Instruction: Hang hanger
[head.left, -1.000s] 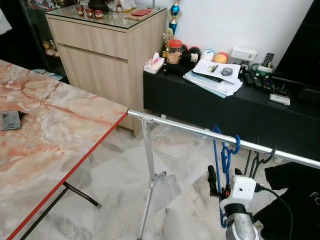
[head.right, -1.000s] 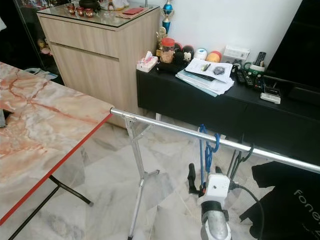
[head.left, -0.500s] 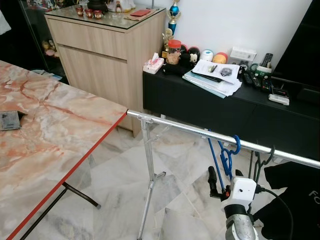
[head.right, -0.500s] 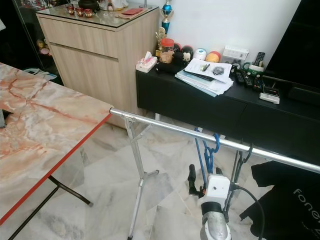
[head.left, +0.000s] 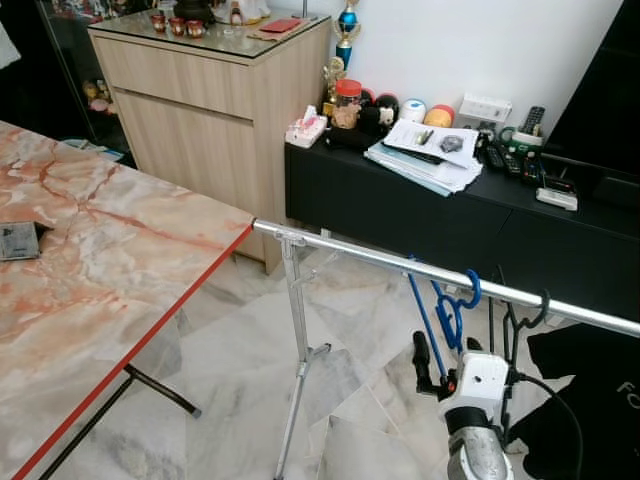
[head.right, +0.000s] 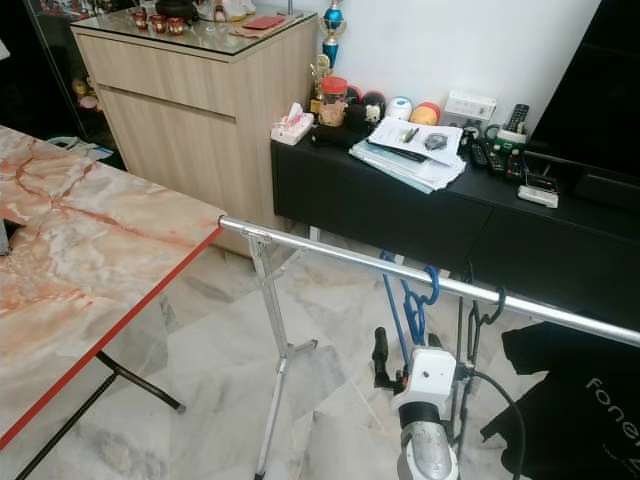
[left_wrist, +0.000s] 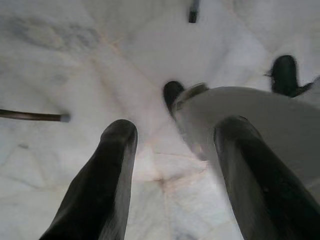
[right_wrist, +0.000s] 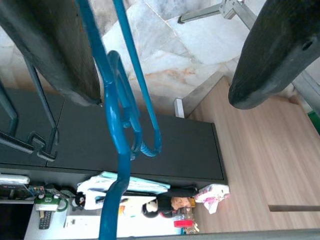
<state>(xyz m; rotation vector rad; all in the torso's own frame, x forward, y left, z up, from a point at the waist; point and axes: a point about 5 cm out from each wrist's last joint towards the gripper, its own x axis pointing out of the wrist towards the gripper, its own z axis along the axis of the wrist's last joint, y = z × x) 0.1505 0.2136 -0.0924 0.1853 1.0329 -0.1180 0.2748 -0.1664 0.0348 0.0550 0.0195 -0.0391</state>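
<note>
A blue hanger hangs by its hook from the silver rail of a clothes stand, its bars slanting down to the right. My right gripper sits just below the rail at the hanger's lower part. It is open in the right wrist view, where the blue hanger runs between the fingers, close beside one finger; I cannot tell if it touches. My left gripper hangs open over the marble floor with nothing in it.
A black hanger hangs on the rail to the right of the blue one, with a dark garment below. A marble table stands on the left. A black console and a wooden cabinet stand behind.
The blue hanger's bars have swung from hanging straight down to slanting right, while its hook stays on the rail. My right gripper has shifted slightly left.
</note>
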